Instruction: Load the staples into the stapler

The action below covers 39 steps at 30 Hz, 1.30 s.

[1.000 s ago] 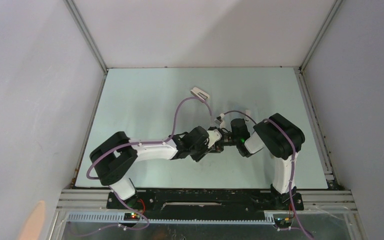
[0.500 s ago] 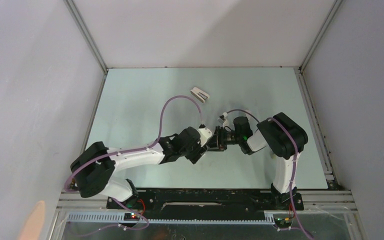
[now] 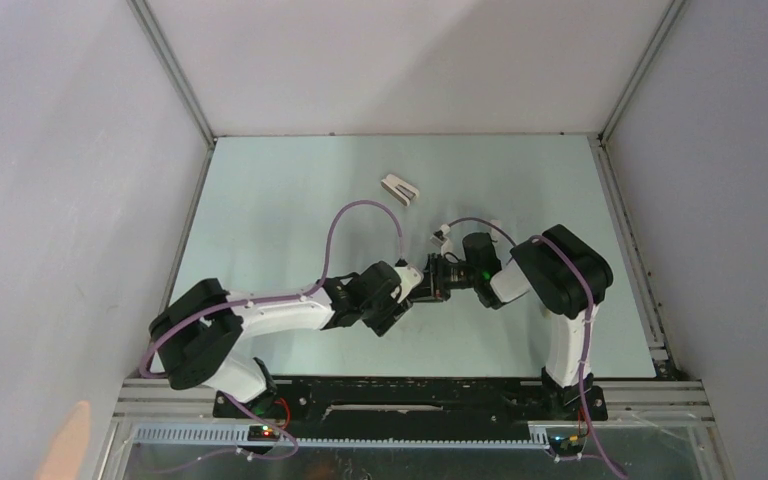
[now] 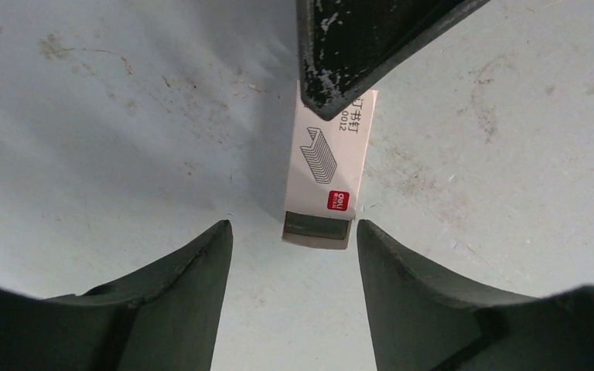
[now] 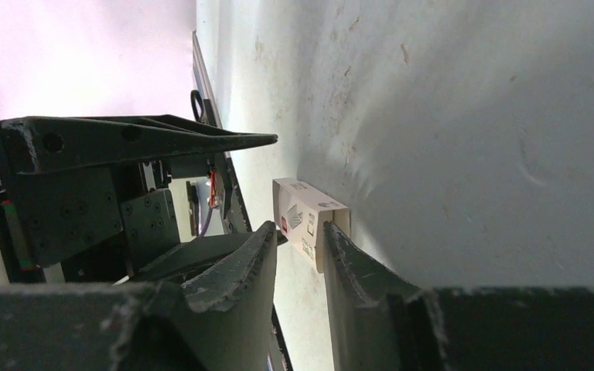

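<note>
Pale green, scuffed and faintly stained, the table [image 3: 260, 200] carries the whole job near its middle. There the left arm [image 3: 280, 310] and the right arm [image 3: 560, 270] reach in toward each other, so that one can brace what the other works on. The right gripper [image 5: 300, 236] is closing on the far end of a small box sleeve [image 4: 329, 154], its chipped black fingers not yet holding it down at the tabletop. The coming hold, I judge, is meant to steady the sleeve while its contents are drawn out. The left gripper [image 4: 292, 228] faces it from the near side with jaws spread wide, one smooth dark finger to each side of the sleeve's near end, gripping nothing. The sleeve is flat white cardboard, printed with a line drawing of a staple strip and a red mark [image 4: 336, 201]. (The stapler I cannot pick out with confidence; a small white object [image 3: 400, 188] lies well apart toward the far side.) At the sleeve's open near end the staples [image 4: 315, 226] show as a thin silvery-grey band, barely poking out between the left fingers.
</note>
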Available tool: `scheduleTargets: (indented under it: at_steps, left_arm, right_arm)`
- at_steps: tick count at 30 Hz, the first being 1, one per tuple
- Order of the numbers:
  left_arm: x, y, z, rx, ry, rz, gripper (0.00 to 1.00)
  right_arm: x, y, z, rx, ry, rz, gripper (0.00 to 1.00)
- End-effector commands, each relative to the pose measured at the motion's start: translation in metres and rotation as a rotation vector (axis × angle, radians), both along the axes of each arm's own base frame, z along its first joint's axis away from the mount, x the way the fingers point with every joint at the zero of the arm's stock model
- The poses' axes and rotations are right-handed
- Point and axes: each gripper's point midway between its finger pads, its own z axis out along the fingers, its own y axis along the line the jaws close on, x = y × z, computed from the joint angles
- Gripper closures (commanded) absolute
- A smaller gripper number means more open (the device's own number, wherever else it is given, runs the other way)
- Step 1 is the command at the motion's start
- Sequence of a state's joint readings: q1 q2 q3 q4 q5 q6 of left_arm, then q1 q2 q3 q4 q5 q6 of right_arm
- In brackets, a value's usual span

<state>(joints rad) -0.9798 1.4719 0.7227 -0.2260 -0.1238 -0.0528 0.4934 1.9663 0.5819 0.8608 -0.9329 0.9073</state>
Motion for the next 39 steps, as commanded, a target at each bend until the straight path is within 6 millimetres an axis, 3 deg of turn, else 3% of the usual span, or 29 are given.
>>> scheduleTargets:
  at_steps: [1, 15, 23, 33, 39]
  left_arm:
    - [0.001, -0.012, 0.007, -0.031, -0.001, -0.024, 0.37]
    - [-0.002, -0.011, -0.002, -0.010, 0.024, -0.042, 0.49]
    - [-0.003, -0.010, -0.002, -0.013, 0.022, -0.042, 0.64]
    - [-0.006, -0.009, -0.004, -0.015, 0.030, -0.046, 0.67]
    - [-0.006, -0.009, -0.004, -0.015, 0.034, -0.048, 0.67]
  right_arm:
    - [0.004, 0.009, 0.004, 0.023, -0.047, 0.034, 0.70]
    - [0.002, 0.008, 0.002, 0.019, -0.052, 0.043, 0.89]
    - [0.005, 0.004, 0.001, 0.016, -0.053, 0.037, 0.96]
    - [0.018, -0.014, 0.001, -0.003, -0.053, 0.002, 1.00]
    - [0.028, -0.036, 0.001, -0.030, -0.058, -0.029, 0.99]
